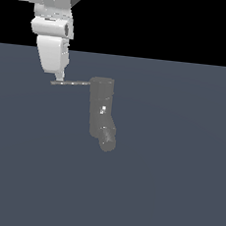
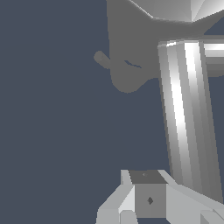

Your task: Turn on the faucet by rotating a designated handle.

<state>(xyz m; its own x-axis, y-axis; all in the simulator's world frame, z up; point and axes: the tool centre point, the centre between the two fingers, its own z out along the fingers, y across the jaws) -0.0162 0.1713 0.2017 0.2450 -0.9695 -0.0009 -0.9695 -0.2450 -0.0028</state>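
End effector touches the handle tip of the faucet; finger spacing unclear

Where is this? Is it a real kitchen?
Probably not. It looks like a computer-made practice world: a plain gray faucet with a thin handle stands alone on a flat bluish floor, under a black background, with a white robot gripper beside the handle.

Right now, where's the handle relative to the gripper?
In the exterior view the handle sticks out from the faucet column's top toward that view's left, and the gripper sits right at its far tip.
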